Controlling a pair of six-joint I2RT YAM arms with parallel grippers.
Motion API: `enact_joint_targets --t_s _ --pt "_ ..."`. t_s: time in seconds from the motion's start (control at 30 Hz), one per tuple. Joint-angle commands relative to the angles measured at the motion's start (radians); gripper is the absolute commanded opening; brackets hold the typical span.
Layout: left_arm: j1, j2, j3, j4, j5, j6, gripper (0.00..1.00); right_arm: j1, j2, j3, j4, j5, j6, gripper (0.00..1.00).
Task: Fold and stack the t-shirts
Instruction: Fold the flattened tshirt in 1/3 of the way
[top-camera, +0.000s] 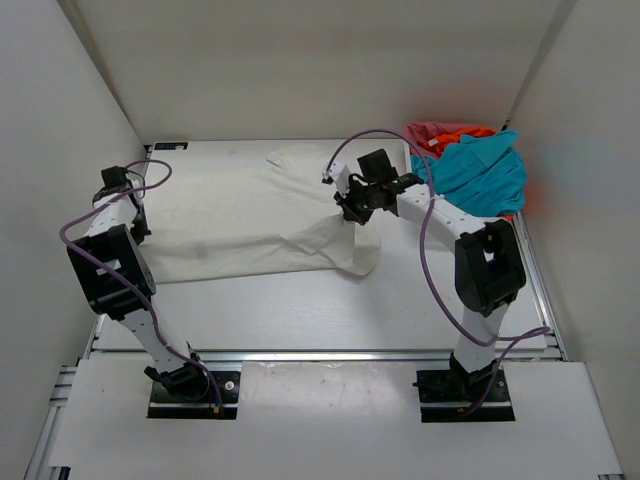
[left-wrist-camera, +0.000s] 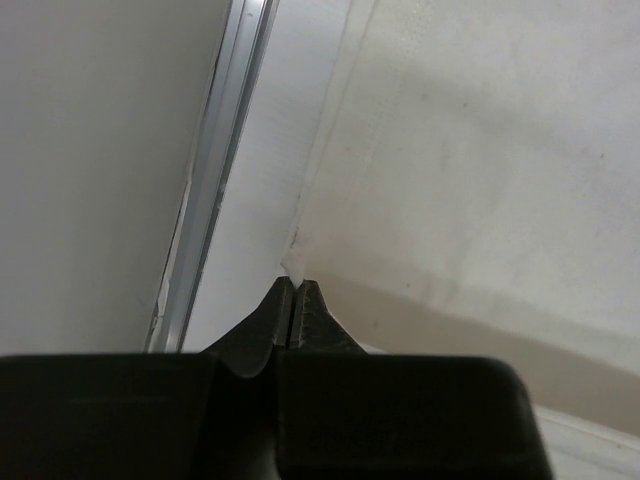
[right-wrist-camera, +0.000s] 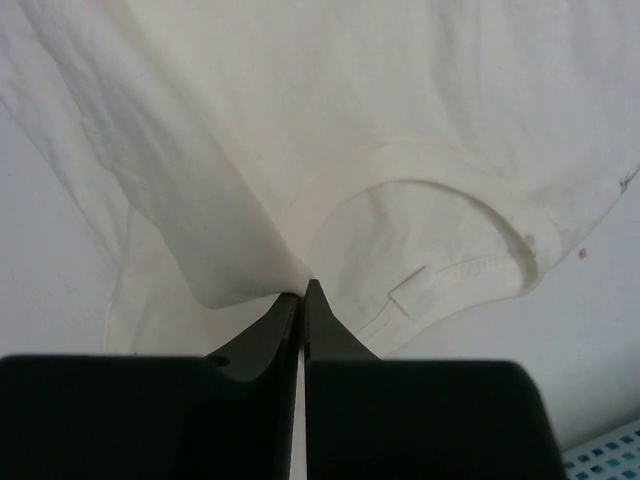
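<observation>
No legible text, seemingly.

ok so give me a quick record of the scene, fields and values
white t-shirt: spread on table, not yet folded
left pincer: shut on its left edge
right pincer: shut on raised cloth beside the collar
teal t-shirt: heaped far right, on top
orange t-shirt: under the teal
pinkish-red t-shirt: under the teal
stack: none yet

A spread t-shirt (top-camera: 240, 215) lies across the middle of the table (top-camera: 330, 310), the left hand (top-camera: 137, 228) at its left edge, the right hand (top-camera: 352, 212) at its right end. The heaped t-shirts (top-camera: 480, 165) lie in the far right corner, behind the right hand.
</observation>
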Motion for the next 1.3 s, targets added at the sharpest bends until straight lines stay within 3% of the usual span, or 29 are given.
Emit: enact_joint_targets --t_s 0.0,0.17,0.73,0.83,0.9,1.0,1.03,1.13,1.27 --pt "0.007 0.005 0.043 0.033 -0.019 -0.016 0.0 -0.009 0.044 0.079 0.011 0.005 -0.041 0.01" --pt "0.004 0.029 0.069 0.053 -0.033 -0.016 0.0 -0.021 0.114 0.162 -0.009 0.024 -0.041 0.0" --pt "-0.019 0.136 0.151 0.054 -0.031 -0.04 0.0 -0.009 0.209 0.189 0.05 0.134 -0.005 0.0" --pt "-0.016 0.146 0.171 0.037 -0.031 -0.042 0.1 -0.009 0.211 0.194 0.066 0.18 0.017 0.04" --pt "-0.011 0.144 0.183 0.034 -0.042 -0.043 0.27 -0.012 0.22 0.202 0.083 0.215 0.026 0.12" --pt "0.01 0.147 0.227 -0.002 -0.039 -0.039 0.48 -0.016 0.228 0.232 0.109 0.286 0.069 0.31" --pt "0.004 0.147 0.238 -0.013 -0.038 -0.031 0.51 -0.021 0.235 0.24 0.113 0.321 0.093 0.37" --pt "0.001 0.101 0.19 -0.041 -0.042 0.012 0.59 -0.045 0.203 0.257 0.116 0.34 0.143 0.41" --pt "-0.005 -0.023 0.05 -0.007 -0.059 0.05 0.64 -0.067 0.092 0.222 0.07 0.257 0.18 0.37"
